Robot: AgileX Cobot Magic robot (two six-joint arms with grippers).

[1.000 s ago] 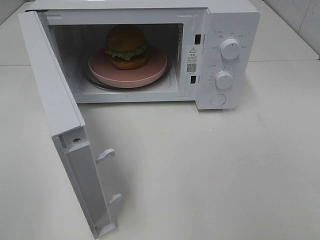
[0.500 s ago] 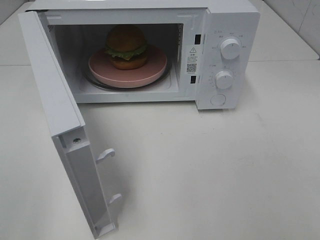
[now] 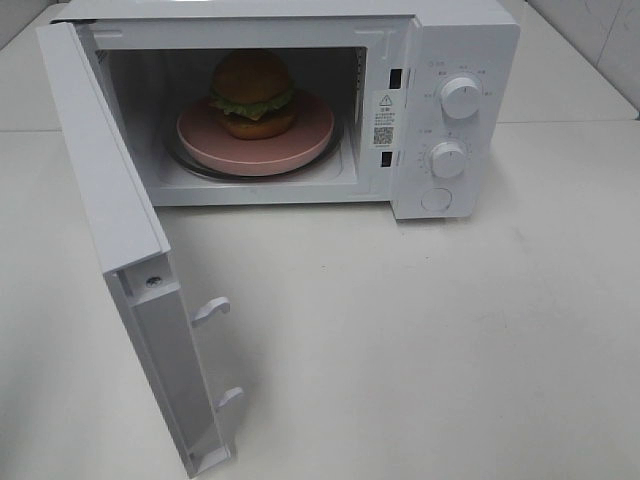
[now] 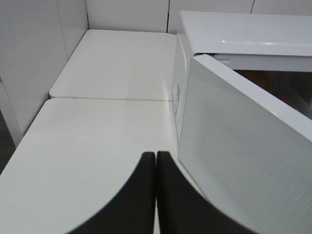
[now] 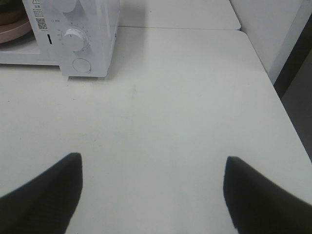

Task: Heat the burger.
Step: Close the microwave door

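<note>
White table [image 3: 450, 330] all round, matte and bare in front; in the left wrist view it meets a second white top at a seam, with pale wall panels [image 4: 29, 58] closing in behind and to the side. On the table sits a white microwave [image 3: 460, 40], its door [image 3: 110, 200] swung wide toward the camera; two dials [image 3: 460, 97] and a round button [image 3: 437, 200] run down the control panel.

The burger [image 3: 252, 93] is inside the cavity, upright on a pink plate [image 3: 300, 140], set toward the back of it; lettuce frills out between the buns.

Neither hand shows in the high view. The left hand [image 4: 155, 155] hangs outside the open door, just beside its outer face; fingers pressed flat together, nothing between them; the door and the microwave's side wall stand between it and the burger. The right hand [image 5: 152, 160] hovers over bare table off the panel side of the microwave; fingers spread wide, nothing in them; only part of the plate and the burger's bun show at its view's edge, the burger well apart from it.
</note>
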